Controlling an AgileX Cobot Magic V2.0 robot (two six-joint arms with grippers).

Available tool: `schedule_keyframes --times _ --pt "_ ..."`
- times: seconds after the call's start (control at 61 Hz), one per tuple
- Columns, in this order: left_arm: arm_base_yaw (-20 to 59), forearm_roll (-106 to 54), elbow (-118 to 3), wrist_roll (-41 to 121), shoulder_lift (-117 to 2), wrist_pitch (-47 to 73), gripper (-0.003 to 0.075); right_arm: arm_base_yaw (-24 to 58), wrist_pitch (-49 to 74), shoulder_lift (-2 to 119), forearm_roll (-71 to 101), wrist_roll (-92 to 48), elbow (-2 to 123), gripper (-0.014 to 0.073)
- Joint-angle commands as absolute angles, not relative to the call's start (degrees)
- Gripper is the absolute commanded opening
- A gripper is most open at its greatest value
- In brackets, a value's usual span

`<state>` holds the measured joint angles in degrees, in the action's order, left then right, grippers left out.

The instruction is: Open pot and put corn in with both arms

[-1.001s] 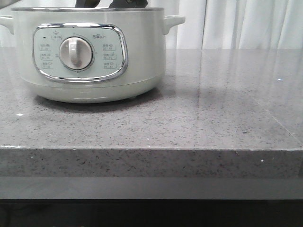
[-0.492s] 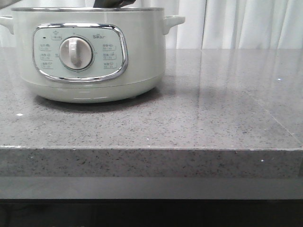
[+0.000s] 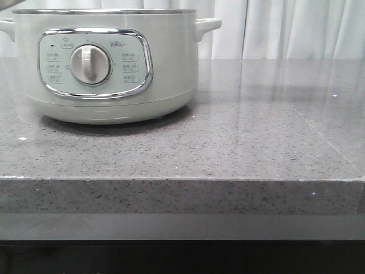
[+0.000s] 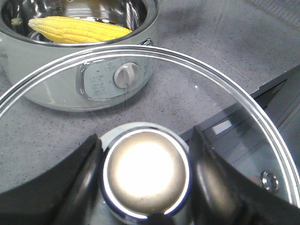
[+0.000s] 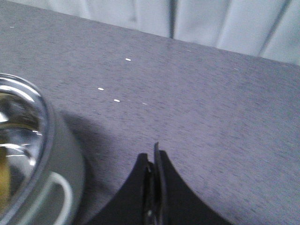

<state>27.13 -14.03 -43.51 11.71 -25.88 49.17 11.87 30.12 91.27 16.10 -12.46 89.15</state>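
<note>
White curtains hang behind the grey speckled desk (image 3: pixel 239 142). The pot (image 3: pixel 108 63) stands open at its left side, the corn (image 4: pixel 77 29) lying flat inside, long axis across the bowl. Left fingers (image 4: pixel 84 173) clamp the glass lid's knob (image 4: pixel 146 171); right fingers (image 5: pixel 154 187) are pressed together, empty.

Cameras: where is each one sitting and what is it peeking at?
Front view: low, near the counter edge, facing forward at the pot and grey countertop; no robot part shows.
Left wrist view: on the left arm, above, looking down through the glass lid, whose knob the left gripper clamps, at the corn lying inside the open pot.
Right wrist view: on the right arm, looking at countertop and the pot's rim; the right gripper, fingers together, shows.
All three views share the pot.
</note>
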Motion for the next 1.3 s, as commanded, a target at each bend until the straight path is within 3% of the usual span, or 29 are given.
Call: schedule_keyframes --times 0.0,0.164,0.394,0.771,1.05,1.28 --pt "27.5 -16.0 -45.7 11.4 -26.0 41.1 0.0187 7.3 24.2 84.2 15.6 -13.0 84.7 -0.0068" --pt "27.5 -16.0 -45.7 11.4 -26.0 41.1 0.0187 2.4 17.7 73.8 15.6 -13.5 70.6 -0.0068" --pt "27.5 -16.0 -45.7 11.4 -26.0 41.1 0.0187 3.0 9.2 56.9 15.6 -15.6 51.2 -0.0068" --pt "27.5 -16.0 -45.7 11.4 -26.0 40.8 0.0187 3.1 6.5 27.7 15.6 -15.6 26.9 -0.0068" --pt "27.5 -15.7 -47.5 11.4 -28.5 40.2 0.0187 3.1 9.0 16.1 15.6 -15.6 20.7 -0.0068" --pt "27.5 -13.2 -59.7 11.4 -42.2 40.0 0.0187 3.1 8.9 16.1 15.6 -15.6 20.7 -0.0068"
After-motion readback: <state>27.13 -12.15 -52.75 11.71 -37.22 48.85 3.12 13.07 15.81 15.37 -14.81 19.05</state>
